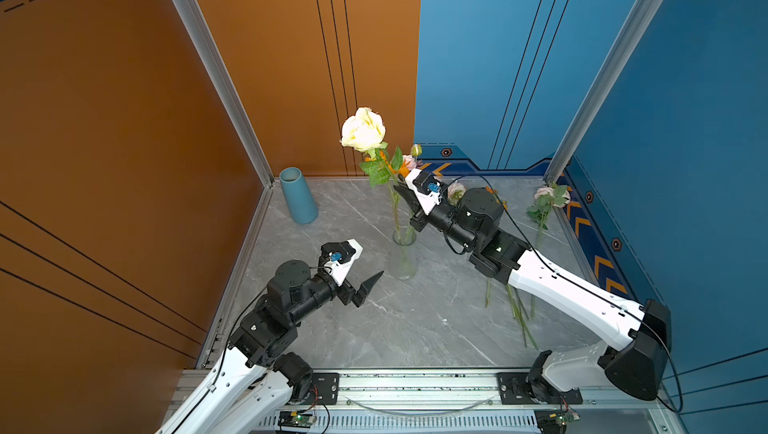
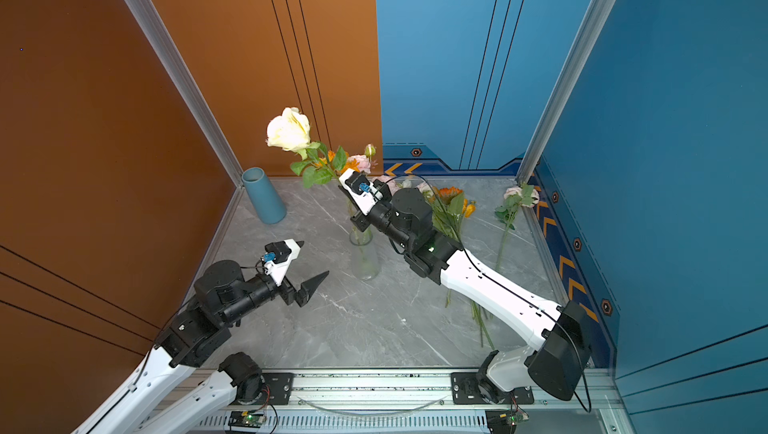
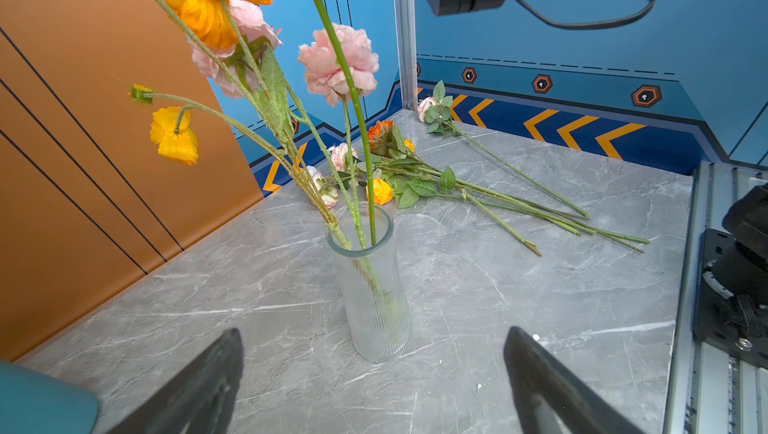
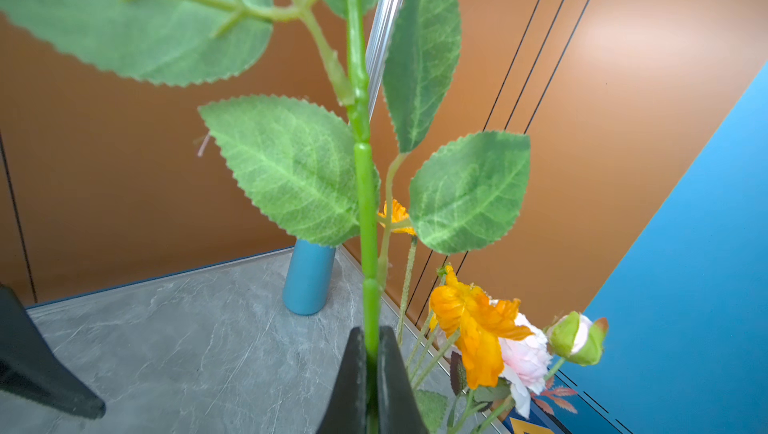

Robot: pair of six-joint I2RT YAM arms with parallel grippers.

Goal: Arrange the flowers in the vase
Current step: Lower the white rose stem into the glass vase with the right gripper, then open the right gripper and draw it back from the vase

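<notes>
1. Left gripper [image 2: 314,258] hangs just left of the clear ribbed glass vase [image 1: 403,259], jaws spread wide and empty.
2. Right gripper [image 4: 371,338], above the vase, is clamped on the green stem of the cream-white rose [image 1: 363,129]; the stem's foot is inside the vase.
3. Loose pink and orange flowers [image 3: 457,187] lie to the right of the vase.

1. Lit brightly, evenly from above; threw faint soft shadows on the table [image 1: 415,320];
2. Glared palely off the orange wall [image 4: 648,37];
3. Blurred the nearest leaves [image 4: 124,8] at the lens; rendered the rest sharp.
</notes>
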